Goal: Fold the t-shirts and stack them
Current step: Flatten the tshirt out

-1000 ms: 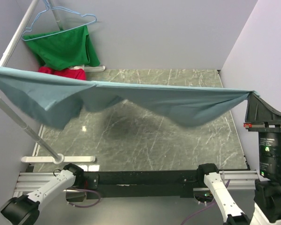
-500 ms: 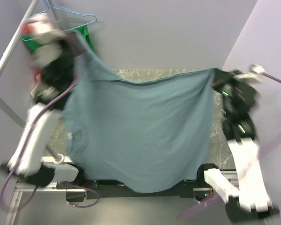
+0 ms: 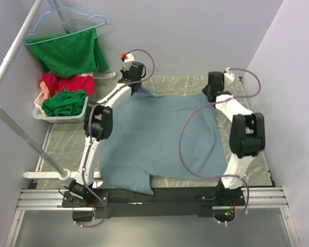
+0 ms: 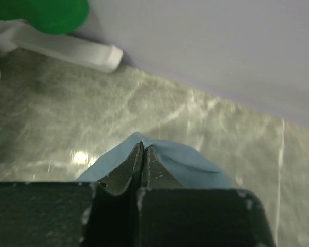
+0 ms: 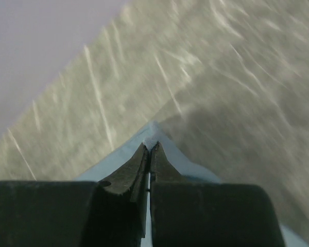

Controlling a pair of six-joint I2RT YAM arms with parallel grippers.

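Top view: the tabletop point(image 3: 170, 85) has the blue shirt point(image 3: 159, 136) spread flat across its middle. It looks soft, light and floppy, so the corners are good to grab. Left fingers point(image 4: 127, 170) and right fingers point(image 5: 133, 167) each pinch a far corner.

Top view, exposure: bright, even, diffuse light across the frame.
Top view, sharpness: crisp; the grey-blue t-shirt point(image 3: 159, 134) and the veining of the table point(image 3: 185, 83) resolve cleanly.
Top view, shadows: weak and soft-edged throughout.
Left wrist, glare: bright spot on the table at 8 o'clock; pale streaks toward 3 o'clock.
Left wrist, focus: green t-shirt point(image 4: 46, 13) at 11 o'clock is soft; left gripper point(image 4: 142, 146) is dark and underexposed.
Right wrist, blur: table veining smears into diagonal streaks; dim patch at 3 o'clock; right gripper point(image 5: 150, 146) is dark.
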